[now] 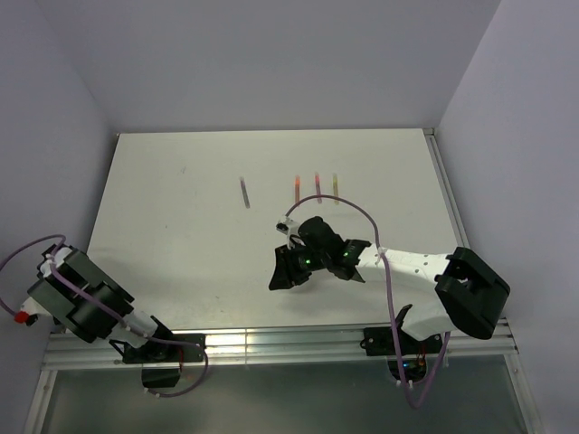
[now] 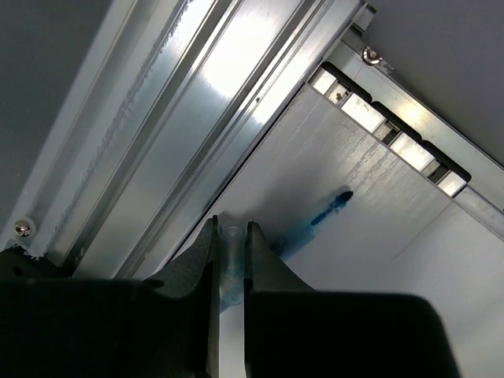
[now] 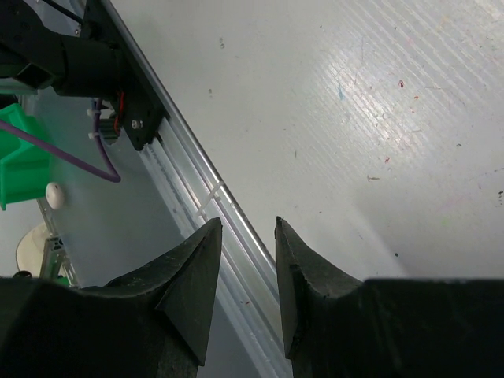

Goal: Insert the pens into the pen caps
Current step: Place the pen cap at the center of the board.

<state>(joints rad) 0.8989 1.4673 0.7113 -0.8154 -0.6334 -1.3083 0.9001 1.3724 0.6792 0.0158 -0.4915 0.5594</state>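
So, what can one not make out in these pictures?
Top view: pens too small to show tips or caps.
Top view: left gripper hidden by its own arm.
Left wrist: blue pen blurred, near end behind a finger.
Left wrist: held tube faint, being see-through.

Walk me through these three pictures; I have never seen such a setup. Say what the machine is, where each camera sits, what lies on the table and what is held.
These are two robot arms bolted at the near edge of a white table. One picture looks down from above; the other two come from a camera on each wrist. Far across the table lie a grey-purple pen and three coloured pens. The left gripper is shut on a pale blue pen cap, with a blue pen lying just beyond it. The right gripper is open, holding nothing.
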